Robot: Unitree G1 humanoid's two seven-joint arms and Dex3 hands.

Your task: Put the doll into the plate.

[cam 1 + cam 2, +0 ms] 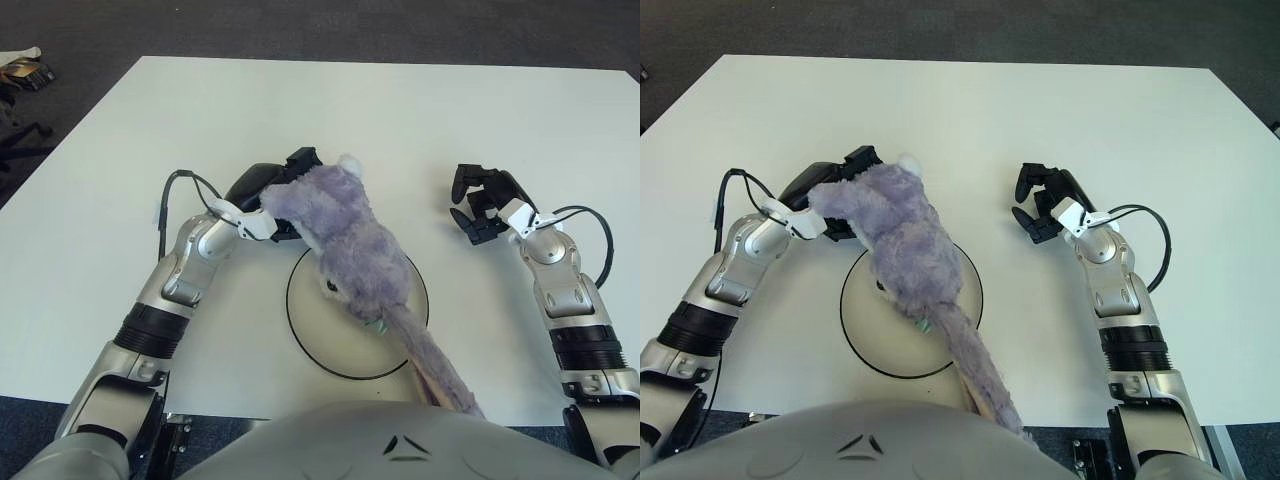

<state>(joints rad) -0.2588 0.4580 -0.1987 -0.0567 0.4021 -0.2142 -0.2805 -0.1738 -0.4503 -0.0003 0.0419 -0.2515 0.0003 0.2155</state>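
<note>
Clearly left hand [272, 192] grips doll [350, 245] at upper end, fingers curled round plush near far-left rim of plate [300, 320]. Doll's long axis runs diagonally: held end up-left beyond rim, body across plate centre, long ears trailing down-right past near rim toward robot's torso. Whether body rests on plate or hangs above, cannot tell. Left hand is nearer one, in contact. Right hand [484, 205] shows well right of plate, fingers half curled, holding nothing. Judgement: trailing end needs drawing inward over plate before release.
</note>
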